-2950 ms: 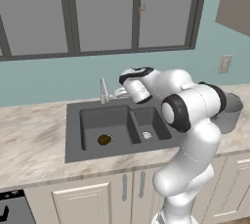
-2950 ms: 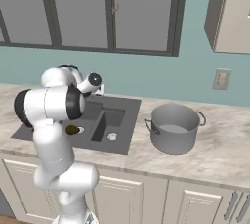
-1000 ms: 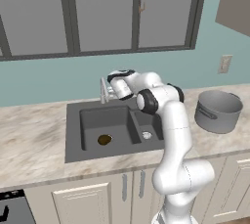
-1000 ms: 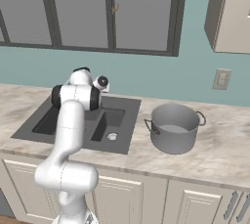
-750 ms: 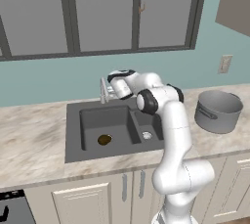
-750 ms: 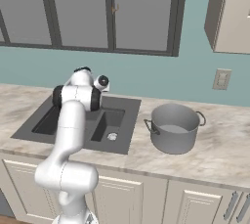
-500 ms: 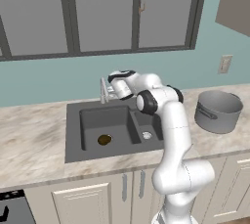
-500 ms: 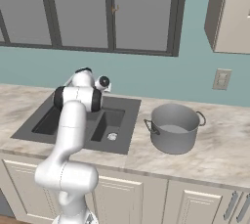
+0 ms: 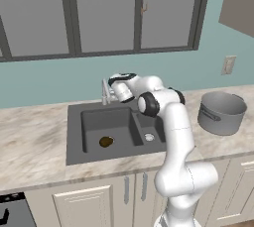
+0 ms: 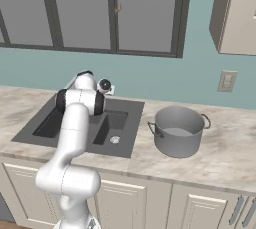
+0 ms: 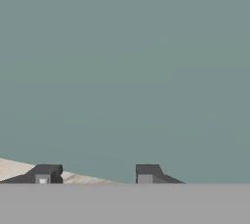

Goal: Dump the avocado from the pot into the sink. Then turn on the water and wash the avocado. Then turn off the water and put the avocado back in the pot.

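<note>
Two-finger claw [image 11: 95, 175] at slim silver faucet [image 9: 105, 92] facing teal wall, fingertips apart with nothing visibly between, grip undeterminable; small dark oval avocado [image 9: 105, 142] lying in dark charcoal sink [image 9: 74, 137], grey metal pot [image 9: 221, 112] well apart; risk: slipping off handle.

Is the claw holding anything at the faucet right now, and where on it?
Cannot tell. The claw faces the wall with nothing visible between its tips; the avocado lies in the sink.

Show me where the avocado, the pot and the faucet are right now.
avocado [image 9: 105, 141], left base view, on its dark top in the large basin.
pot [image 10: 178, 134], right base view, on its grey front wall.
faucet [image 9: 104, 91], left base view, on its upright silver stem.
</note>
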Tool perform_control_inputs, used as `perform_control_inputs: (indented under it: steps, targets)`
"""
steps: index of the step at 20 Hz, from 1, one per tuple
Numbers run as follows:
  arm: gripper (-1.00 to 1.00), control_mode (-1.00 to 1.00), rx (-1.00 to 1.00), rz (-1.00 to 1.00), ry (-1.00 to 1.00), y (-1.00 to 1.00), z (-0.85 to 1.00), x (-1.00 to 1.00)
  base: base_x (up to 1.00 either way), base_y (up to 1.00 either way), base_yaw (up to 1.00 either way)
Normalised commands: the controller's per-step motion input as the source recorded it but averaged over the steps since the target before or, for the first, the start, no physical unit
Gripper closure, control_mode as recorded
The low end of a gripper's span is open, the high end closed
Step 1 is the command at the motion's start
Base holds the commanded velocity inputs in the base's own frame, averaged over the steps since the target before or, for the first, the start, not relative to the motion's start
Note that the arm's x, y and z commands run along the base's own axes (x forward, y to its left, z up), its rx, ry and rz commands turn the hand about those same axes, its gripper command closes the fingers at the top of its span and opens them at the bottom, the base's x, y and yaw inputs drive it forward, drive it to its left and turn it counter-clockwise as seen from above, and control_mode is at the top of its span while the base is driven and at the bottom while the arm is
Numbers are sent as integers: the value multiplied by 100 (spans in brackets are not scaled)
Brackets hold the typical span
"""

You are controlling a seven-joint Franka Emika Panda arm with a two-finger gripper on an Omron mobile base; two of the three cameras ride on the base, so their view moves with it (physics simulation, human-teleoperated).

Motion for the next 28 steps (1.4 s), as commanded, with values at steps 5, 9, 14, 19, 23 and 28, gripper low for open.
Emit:
perform_control_inputs:
  steps: [5, 9, 14, 19, 23, 28]
  targets:
    - [100, -100, 2, -1, 2, -17, -11, 40, 0, 0, 0]
    - [100, -100, 5, -1, 3, -34, -8, 37, 0, 0, 0]
    - [100, -100, 8, -4, 6, -45, -12, 30, 0, 0, 0]
    - [100, -100, 9, -6, 9, -59, -16, 13, 0, 0, 0]
    - [100, -100, 9, -7, 8, -70, -16, 1, 0, 0, 0]
    - [100, -100, 8, -8, 7, -72, -20, 0, 0, 0, 0]
